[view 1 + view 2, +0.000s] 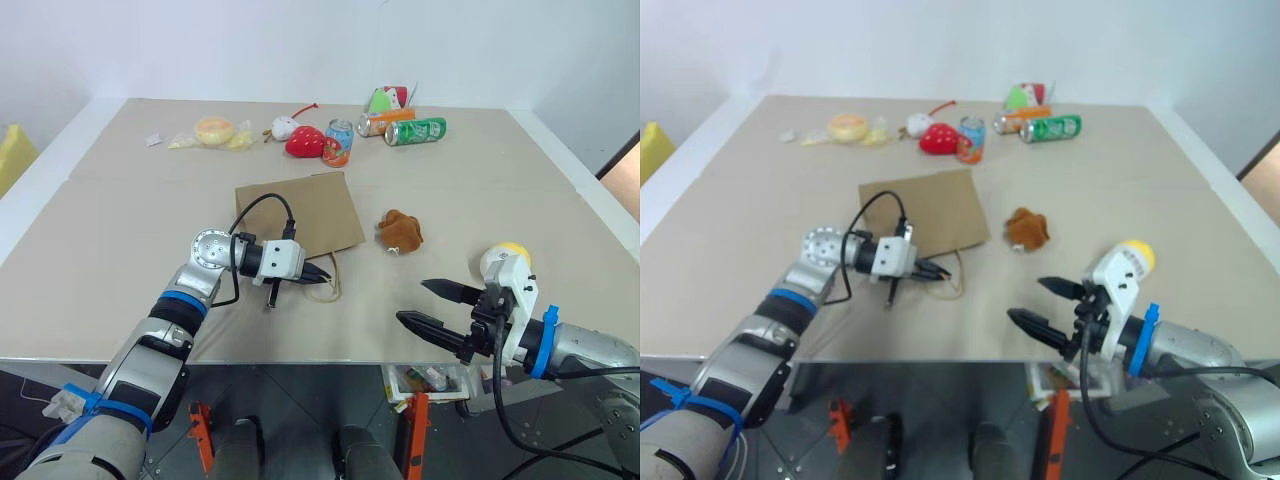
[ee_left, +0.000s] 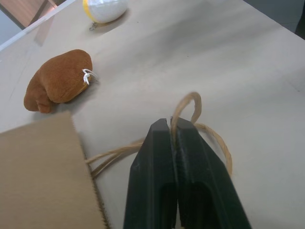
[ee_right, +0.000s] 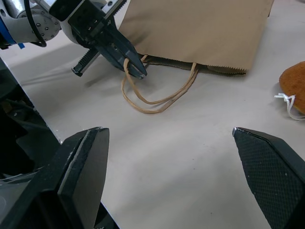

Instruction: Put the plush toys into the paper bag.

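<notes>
The brown paper bag (image 1: 300,212) lies flat in the middle of the table, its mouth toward me. My left gripper (image 1: 322,273) is shut on one of the bag's thin loop handles (image 2: 190,102) at the bag's mouth. The brown furry plush toy (image 1: 400,232) lies on the table just right of the bag. The white egg-shaped plush toy with a yellow top (image 1: 508,252) sits further right, partly hidden behind my right hand. My right gripper (image 1: 412,301) hovers open near the table's front edge, holding nothing, its fingers (image 3: 90,157) spread wide and pointing toward the bag.
At the back of the table lie a red strawberry toy (image 1: 305,142), a small white toy (image 1: 283,127), an upright can (image 1: 338,142), two cans on their sides (image 1: 415,131) and a wrapped yellow bun (image 1: 213,131). The table's front edge (image 1: 300,358) runs just below both grippers.
</notes>
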Action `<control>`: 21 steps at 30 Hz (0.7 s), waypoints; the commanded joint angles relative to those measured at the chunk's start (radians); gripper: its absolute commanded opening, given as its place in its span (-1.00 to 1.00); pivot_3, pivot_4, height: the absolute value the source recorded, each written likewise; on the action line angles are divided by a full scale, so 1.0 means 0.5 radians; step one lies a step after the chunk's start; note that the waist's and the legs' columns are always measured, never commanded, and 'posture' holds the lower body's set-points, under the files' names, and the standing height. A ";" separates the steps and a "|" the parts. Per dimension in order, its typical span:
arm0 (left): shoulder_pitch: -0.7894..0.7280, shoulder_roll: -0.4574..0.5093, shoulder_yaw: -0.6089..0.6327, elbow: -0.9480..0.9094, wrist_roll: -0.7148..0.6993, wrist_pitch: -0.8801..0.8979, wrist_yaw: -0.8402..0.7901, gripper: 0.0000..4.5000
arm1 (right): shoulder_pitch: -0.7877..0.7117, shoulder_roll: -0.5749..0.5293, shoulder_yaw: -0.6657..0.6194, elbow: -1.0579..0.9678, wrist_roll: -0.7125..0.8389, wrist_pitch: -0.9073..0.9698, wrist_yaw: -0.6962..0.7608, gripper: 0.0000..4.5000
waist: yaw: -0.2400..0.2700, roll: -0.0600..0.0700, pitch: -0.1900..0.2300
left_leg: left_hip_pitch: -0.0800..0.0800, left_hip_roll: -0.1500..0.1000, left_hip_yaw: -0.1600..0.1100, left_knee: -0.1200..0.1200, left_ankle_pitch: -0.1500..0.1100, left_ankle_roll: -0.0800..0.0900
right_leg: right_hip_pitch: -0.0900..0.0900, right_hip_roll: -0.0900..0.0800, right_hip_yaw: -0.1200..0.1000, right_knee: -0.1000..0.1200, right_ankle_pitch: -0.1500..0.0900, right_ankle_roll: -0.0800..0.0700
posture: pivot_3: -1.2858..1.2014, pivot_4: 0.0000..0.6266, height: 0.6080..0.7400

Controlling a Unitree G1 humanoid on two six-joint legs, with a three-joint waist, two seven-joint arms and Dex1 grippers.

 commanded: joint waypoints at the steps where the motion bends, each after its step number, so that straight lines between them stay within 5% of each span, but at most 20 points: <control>1: -0.102 -0.021 0.106 -0.099 -0.140 0.222 0.020 -0.97 | -0.006 -0.007 -0.017 -0.011 0.004 -0.035 0.007 1.00 | 0.000 0.000 0.000 | 0.000 0.000 0.000 0.000 0.000 0.000 | 0.000 0.000 0.000 0.000 0.000 0.000 | 0.03 -0.52 1.00; 10: -0.176 -0.072 0.302 -0.650 -0.597 1.288 0.062 -0.97 | -0.173 0.044 0.188 0.035 -0.053 -0.064 -0.004 1.00 | -0.007 0.000 0.000 | 0.001 0.000 -0.001 0.000 0.000 0.000 | 0.000 0.001 0.000 0.000 0.000 0.000 | 0.03 -0.52 1.00; 19: -0.069 -0.061 0.283 -1.003 -0.699 1.678 0.119 -0.97 | -0.739 0.360 0.571 0.414 -0.425 -0.296 -0.148 1.00 | -0.029 0.001 0.001 | 0.001 0.000 -0.003 0.000 0.001 0.001 | -0.001 0.003 0.000 0.001 0.002 -0.001 | 0.03 -0.52 1.00; 21: -0.063 -0.071 0.300 -1.030 -0.717 1.726 0.156 -1.00 | -0.792 0.402 0.608 0.465 -0.464 -0.316 -0.148 0.60 | -0.025 0.001 0.001 | 0.001 0.000 -0.003 0.000 0.001 0.001 | -0.001 0.003 0.000 0.001 0.002 0.000 | 0.03 -0.52 1.00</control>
